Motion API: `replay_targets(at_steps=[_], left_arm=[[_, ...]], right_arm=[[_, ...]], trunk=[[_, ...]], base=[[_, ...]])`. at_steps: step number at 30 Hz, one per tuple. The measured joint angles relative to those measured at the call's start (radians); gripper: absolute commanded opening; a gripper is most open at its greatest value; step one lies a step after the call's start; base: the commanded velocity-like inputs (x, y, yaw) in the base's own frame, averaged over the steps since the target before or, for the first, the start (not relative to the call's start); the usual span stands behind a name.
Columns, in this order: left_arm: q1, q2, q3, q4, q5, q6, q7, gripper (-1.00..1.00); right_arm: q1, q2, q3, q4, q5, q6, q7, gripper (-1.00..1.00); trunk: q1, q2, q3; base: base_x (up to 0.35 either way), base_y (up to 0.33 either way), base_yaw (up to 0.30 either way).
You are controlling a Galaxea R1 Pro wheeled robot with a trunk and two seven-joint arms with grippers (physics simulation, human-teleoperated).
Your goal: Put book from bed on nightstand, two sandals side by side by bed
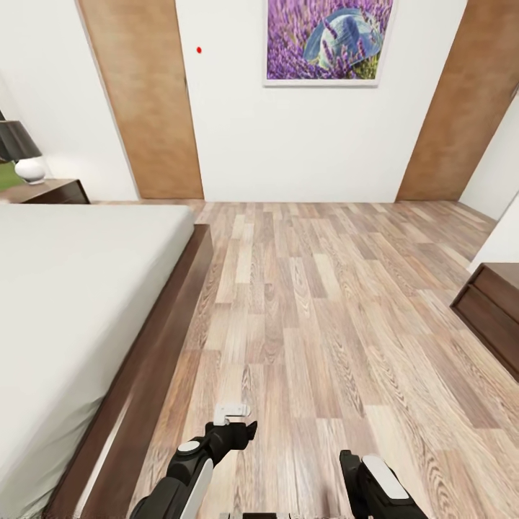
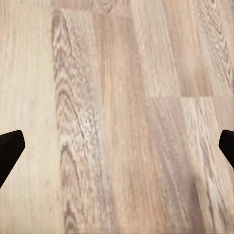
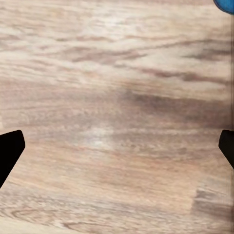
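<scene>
The bed (image 1: 79,288), with a light grey mattress and a dark brown frame (image 1: 155,360), fills the left of the head view. Its visible surface is bare, and the book is out of view. A nightstand (image 1: 54,191) stands at the bed's far corner. My left gripper (image 1: 234,427) hangs low over the plank floor beside the bed frame. In the left wrist view it (image 2: 117,151) is open with only floor between its fingers. My right gripper (image 3: 117,151) is also open over bare floor. A sliver of bright blue, likely a sandal (image 3: 225,4), shows at the corner of that view.
A lamp (image 1: 25,151) with a dark shade sits on the nightstand. A second dark wooden cabinet (image 1: 494,310) stands at the right edge. Two brown doors (image 1: 144,101) and a lavender picture (image 1: 328,40) are on the far wall. Open wood floor (image 1: 324,303) stretches ahead.
</scene>
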Motion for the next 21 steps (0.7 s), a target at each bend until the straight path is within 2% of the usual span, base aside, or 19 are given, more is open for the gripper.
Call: replay_targets(at_steps=[21], left_arm=[[0.0,0.0,0.0,0.0,0.002,0.001,0.0,1.0]], right_arm=[[0.0,0.0,0.0,0.0,0.0,0.003,0.0,1.0]], trunk=[[0.009,-0.005,-0.081]], base=[[0.0,0.0,0.0]])
